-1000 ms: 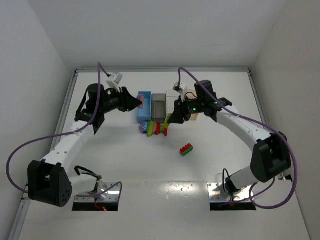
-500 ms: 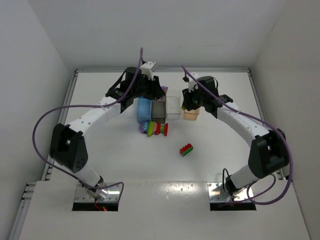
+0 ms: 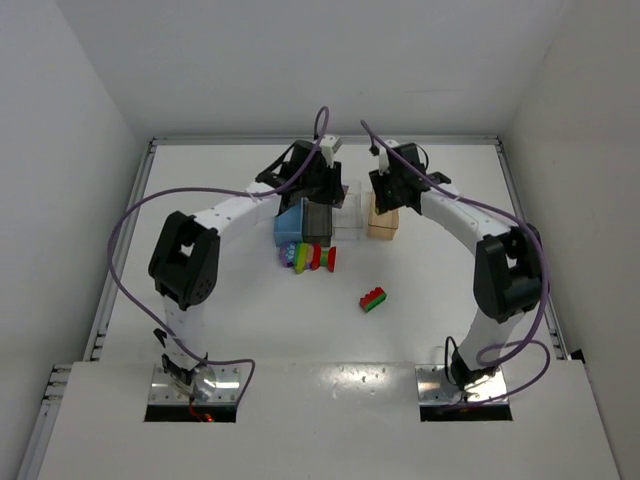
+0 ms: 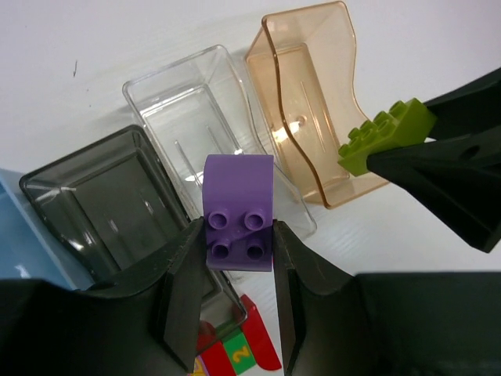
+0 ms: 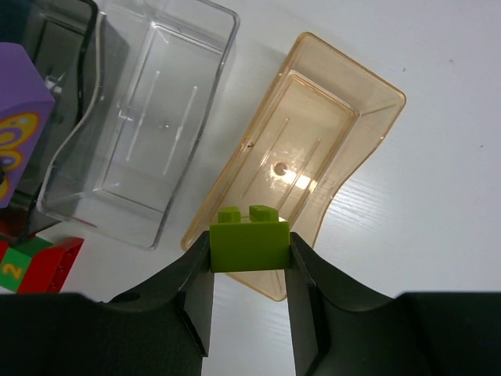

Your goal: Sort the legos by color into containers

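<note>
Four bins stand in a row: blue (image 3: 288,226), dark grey (image 3: 316,222), clear (image 3: 347,218) and pale orange (image 3: 383,222). My left gripper (image 4: 237,235) is shut on a purple brick (image 4: 239,211), held above the seam between the grey bin (image 4: 94,204) and the clear bin (image 4: 188,110). My right gripper (image 5: 249,258) is shut on a lime-yellow brick (image 5: 249,244), held above the near end of the orange bin (image 5: 313,141). All four bins look empty. In the top view the left gripper (image 3: 325,190) and right gripper (image 3: 385,195) hover over the row.
A multicoloured lego stack (image 3: 312,257) lies just in front of the bins. A red-and-green stack (image 3: 373,298) lies further forward to the right. The two grippers are close together; the right fingers (image 4: 446,172) show in the left wrist view.
My left arm swung right, from left of the blue bin to above the grey and clear bins. My right gripper moved back to above the orange bin.
</note>
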`<state>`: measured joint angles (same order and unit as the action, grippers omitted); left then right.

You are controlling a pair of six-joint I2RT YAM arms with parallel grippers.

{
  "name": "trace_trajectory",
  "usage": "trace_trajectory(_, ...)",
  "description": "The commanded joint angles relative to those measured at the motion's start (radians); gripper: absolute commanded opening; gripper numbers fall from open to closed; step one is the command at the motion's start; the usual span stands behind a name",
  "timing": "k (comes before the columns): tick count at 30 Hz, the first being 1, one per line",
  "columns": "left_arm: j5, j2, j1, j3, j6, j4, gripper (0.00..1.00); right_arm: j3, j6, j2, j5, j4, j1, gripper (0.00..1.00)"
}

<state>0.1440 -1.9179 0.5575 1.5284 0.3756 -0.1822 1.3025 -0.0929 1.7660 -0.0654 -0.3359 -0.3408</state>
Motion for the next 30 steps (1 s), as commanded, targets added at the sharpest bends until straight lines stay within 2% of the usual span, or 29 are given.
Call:
trace_trajectory(1,-0.003,-0.03,0.007,0.076,0.011,0.035,0.0,0.055,-0.031,0.013,-0.031,-0.011,0.023,0.03)
trace_trajectory(9,0.006,-0.09,0.025,0.107,0.011,0.035,0.01,0.075,-0.031,0.076,-0.013,-0.022,0.052,0.03)
trace_trajectory(15,0.006,-0.13,0.025,0.125,0.02,0.044,0.07,0.084,-0.031,0.107,-0.004,-0.032,0.062,0.12)
trace_trajectory(19,0.006,-0.141,0.025,0.125,0.02,0.044,0.19,0.084,-0.031,0.116,-0.004,-0.032,0.062,0.18)
trace_trajectory(20,0.006,-0.15,0.025,0.125,0.02,0.044,0.24,0.084,-0.031,0.116,-0.004,-0.032,0.062,0.23)
trace_trajectory(21,0.006,-0.15,0.025,0.134,0.02,0.044,0.37,0.084,-0.031,0.116,-0.004,-0.032,0.062,0.28)
trace_trajectory(22,0.006,-0.15,0.034,0.134,0.02,0.053,0.44,0.084,-0.031,0.116,-0.004,-0.032,0.062,0.34)
trace_trajectory(23,0.006,-0.15,0.035,0.134,0.02,0.053,0.49,0.084,-0.031,0.116,-0.004,-0.032,0.062,0.4)
trace_trajectory(24,0.006,-0.15,0.035,0.134,0.011,0.053,0.53,0.075,-0.031,0.104,-0.004,-0.02,0.062,0.51)
trace_trajectory(26,0.006,-0.138,0.035,0.134,0.002,0.053,0.63,0.066,-0.031,0.092,0.006,-0.009,0.062,0.63)
trace_trajectory(30,-0.003,-0.098,0.044,0.134,-0.017,0.053,0.69,0.046,-0.022,0.053,0.03,0.0,0.052,0.68)
